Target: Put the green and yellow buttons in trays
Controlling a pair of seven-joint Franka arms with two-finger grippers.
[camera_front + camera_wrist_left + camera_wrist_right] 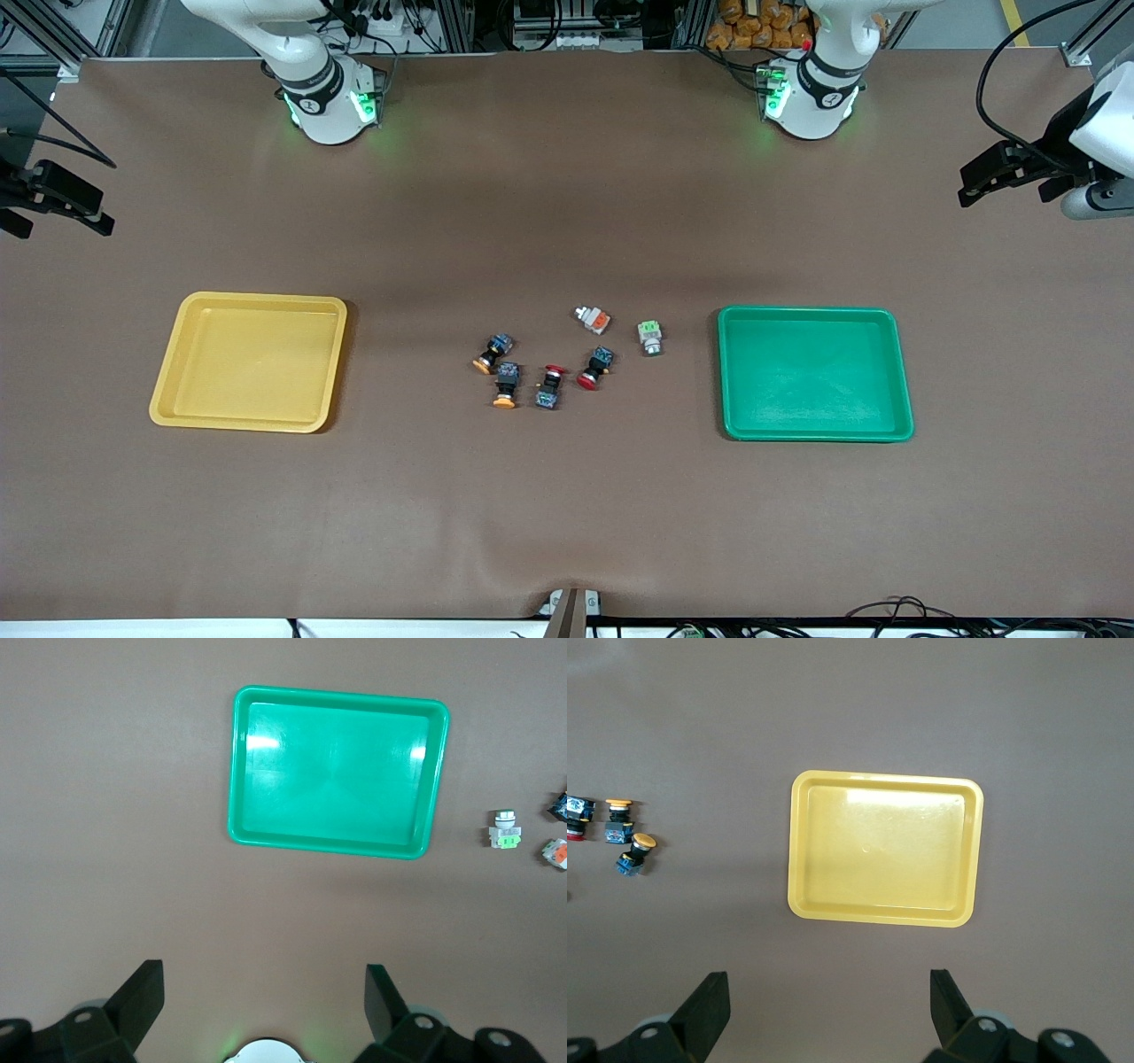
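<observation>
Evidently nothing is sorted yet: the green and yellow buttons [651,338] cluster between the yellow tray [168,381] at nine o'clock and green tray [904,390] at three. The left gripper [264,992] hangs spread short of the green tray, the right gripper [829,997] spread short of the yellow, each seemingly assigned its nearest tray.

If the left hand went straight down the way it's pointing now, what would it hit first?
Probably bare table, just short of the green tray. The open left hand looks straight down with nothing between its fingers, though depth is hard to judge.
</observation>
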